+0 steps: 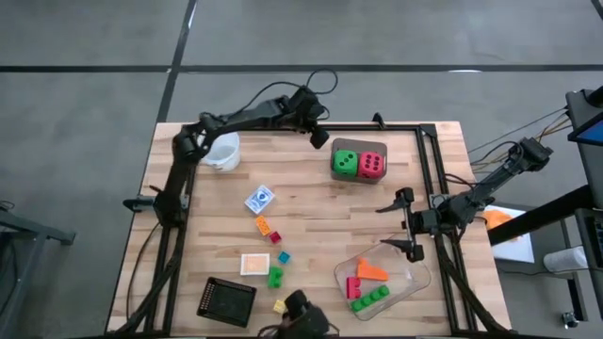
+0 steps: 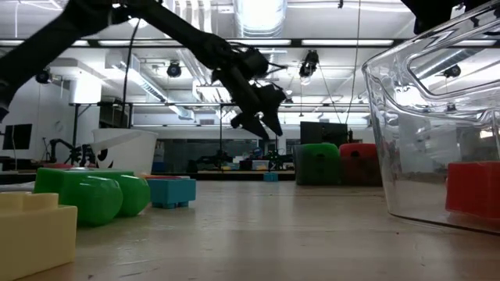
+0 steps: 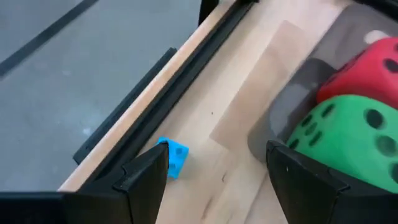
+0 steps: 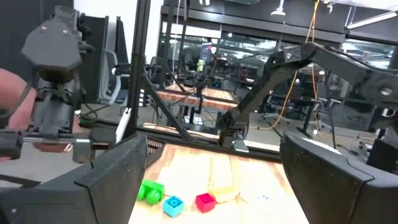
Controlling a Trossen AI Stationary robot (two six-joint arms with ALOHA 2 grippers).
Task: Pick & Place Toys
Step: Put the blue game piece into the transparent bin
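Left gripper (image 1: 320, 135) hovers spread and empty at the table's far edge — the green die (image 1: 345, 163) sits just beside it, against the pink-red die (image 1: 371, 165) (right gripper (image 1: 403, 226), open too, waits farther off by the clear tray (image 1: 421, 279)).
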